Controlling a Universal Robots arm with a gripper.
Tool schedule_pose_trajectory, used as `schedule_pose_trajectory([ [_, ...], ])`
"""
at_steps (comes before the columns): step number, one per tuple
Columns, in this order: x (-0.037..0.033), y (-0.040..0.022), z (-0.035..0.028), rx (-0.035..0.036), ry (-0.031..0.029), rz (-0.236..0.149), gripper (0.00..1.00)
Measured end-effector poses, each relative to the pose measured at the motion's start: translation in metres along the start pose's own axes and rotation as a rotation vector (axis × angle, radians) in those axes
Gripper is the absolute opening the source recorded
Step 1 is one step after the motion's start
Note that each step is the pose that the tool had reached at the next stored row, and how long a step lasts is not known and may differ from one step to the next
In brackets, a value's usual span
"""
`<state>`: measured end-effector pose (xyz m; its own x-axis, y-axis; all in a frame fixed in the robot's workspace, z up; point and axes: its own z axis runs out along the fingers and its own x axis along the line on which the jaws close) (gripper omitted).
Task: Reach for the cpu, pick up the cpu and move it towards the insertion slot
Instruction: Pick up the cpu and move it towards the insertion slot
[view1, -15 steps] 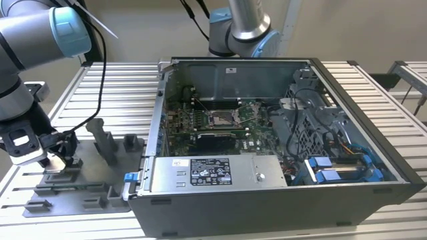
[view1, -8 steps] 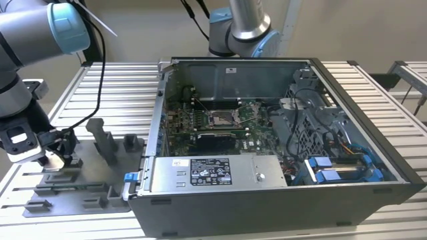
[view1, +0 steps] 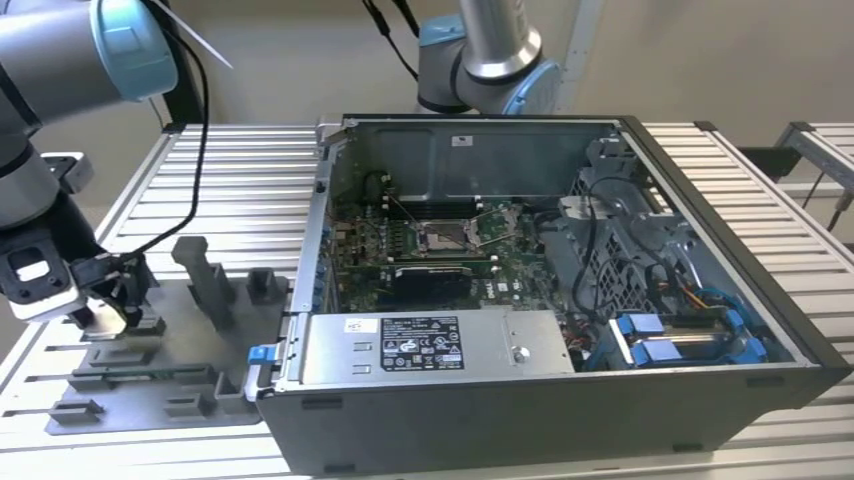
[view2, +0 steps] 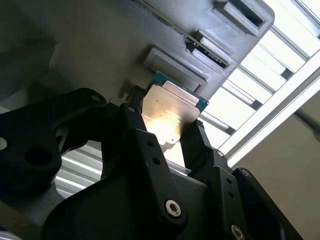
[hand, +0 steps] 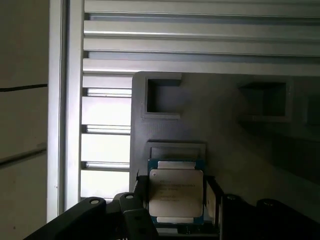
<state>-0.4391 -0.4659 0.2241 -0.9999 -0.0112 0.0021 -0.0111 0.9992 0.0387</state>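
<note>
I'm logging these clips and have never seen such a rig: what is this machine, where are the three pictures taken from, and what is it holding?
It is a robot arm with a two-fingered pincer. The exterior view looks from off the arm at a slatted table carrying an open computer case and a grey fixture plate; the pincer is down over that plate. Both wrist views ride on the arm. They show the pincer closed on the cpu, a flat silvery chip. The insertion slot sits inside the case, apart from it.
</note>
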Motion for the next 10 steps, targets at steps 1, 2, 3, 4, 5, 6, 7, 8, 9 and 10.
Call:
schedule_pose_trajectory([
  [1, 0.0000, 0.0000, -0.0012, 0.0000, 0.0000, 0.000, 0.00],
  [2, 0.0000, 0.0001, -0.0025, 0.0000, 0.0000, 0.000, 0.00],
  [3, 0.0000, 0.0002, -0.0038, 0.0000, 0.0000, 0.000, 0.00],
  [4, 0.0000, 0.0002, -0.0050, -0.0001, 0.0000, 0.000, 0.00],
  [5, 0.0000, 0.0002, -0.0065, 0.0000, 0.0001, 0.000, 0.00],
  [6, 0.0000, 0.0003, -0.0078, 0.0000, 0.0000, 0.000, 0.00],
  [7, 0.0000, 0.0004, -0.0092, 0.0000, -0.0001, 0.000, 0.00],
  [8, 0.0000, 0.0004, -0.0106, 0.0000, 0.0000, 0.000, 0.00],
  [9, 0.0000, 0.0005, -0.0118, 0.0000, 0.0000, 0.000, 0.00],
  [10, 0.0000, 0.0005, -0.0131, 0.0000, 0.0001, 0.000, 0.00],
])
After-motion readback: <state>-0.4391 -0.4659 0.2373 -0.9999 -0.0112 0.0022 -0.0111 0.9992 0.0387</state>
